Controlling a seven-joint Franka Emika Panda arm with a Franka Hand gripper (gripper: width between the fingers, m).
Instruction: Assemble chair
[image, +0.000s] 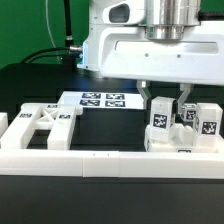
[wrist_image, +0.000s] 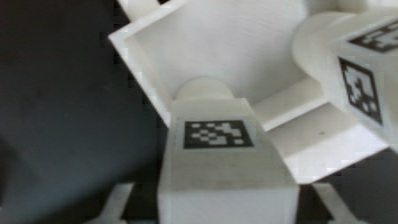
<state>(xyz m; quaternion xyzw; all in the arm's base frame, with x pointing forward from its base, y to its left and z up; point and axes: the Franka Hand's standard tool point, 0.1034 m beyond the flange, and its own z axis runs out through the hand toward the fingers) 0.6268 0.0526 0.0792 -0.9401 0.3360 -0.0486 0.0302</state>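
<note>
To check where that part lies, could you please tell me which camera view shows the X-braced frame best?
The exterior view: the X-braced frame lies flat at that view's left, behind the long white rail, unobstructed. The wrist view shows nothing of it; a tagged post seen close up fills the lower middle of that picture.

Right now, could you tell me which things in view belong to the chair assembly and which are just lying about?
Job in hand: X-braced frame, tagged post at the gripper, tagged block beside it.
Lying about: marker board, long white border rail.
</note>
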